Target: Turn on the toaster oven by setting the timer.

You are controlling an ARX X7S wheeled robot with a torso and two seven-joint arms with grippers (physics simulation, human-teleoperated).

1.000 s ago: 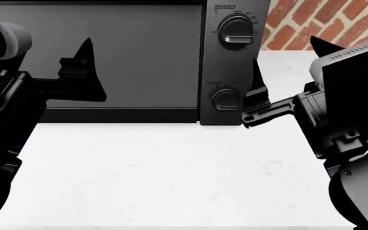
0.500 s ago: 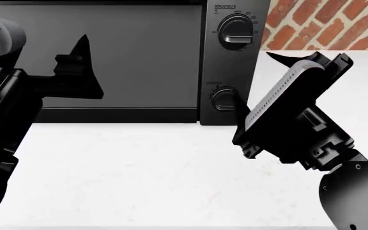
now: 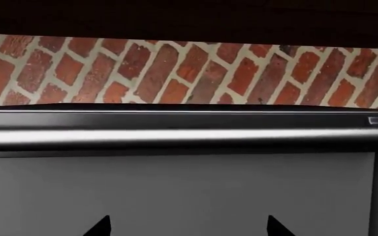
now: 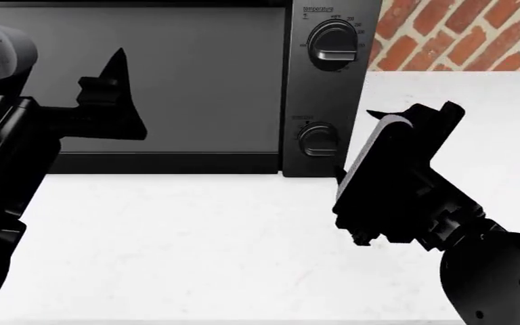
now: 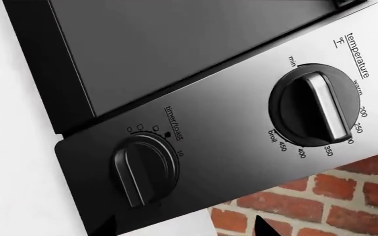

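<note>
item: your right claw (image 4: 343, 177), just beside the timer (image 4: 318, 140) low on the toaster oven (image 4: 197, 88) panel, holding nothing; spread cannot be told. item: your left claw (image 4: 111, 95), fingers apart, empty, before the glass door (image 4: 197, 74).

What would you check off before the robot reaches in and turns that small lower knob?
1. Timer knob in view of the right wrist camera: ok.
2. Right gripper near the timer, not the temperature knob: ok.
3. Fingers around the knob: not ok, no contact yet.
4. Right jaws open enough to fit it: cannot tell.
5. Left gripper out of the way, in front of the toaster oven door: ok.
</note>
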